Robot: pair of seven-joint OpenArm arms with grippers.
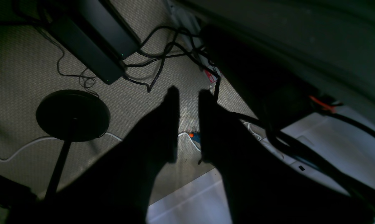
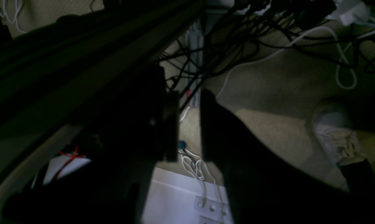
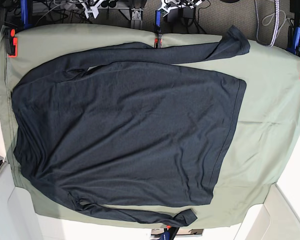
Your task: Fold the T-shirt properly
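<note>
While both arms hang off the table, the shirt (image 3: 125, 135) lies flat on the green cloth (image 3: 270, 125).

Spread across most of the cloth in the base view, the shirt has its hem toward that view's right and its shoulders toward the left; one sleeve runs along the top edge, the other along the bottom, its cuff curled. Orange clamps (image 3: 12, 42) pin the cloth at the corners. Neither arm shows in that view. Left gripper (image 1: 187, 93) points down at the carpet (image 1: 19, 68) near a round black stand base (image 1: 72, 115) and cables, jaws slightly apart, empty. Right gripper (image 2: 189, 95) likewise hangs over carpet and cables, a narrow gap between its jaws, nothing in it.
</note>
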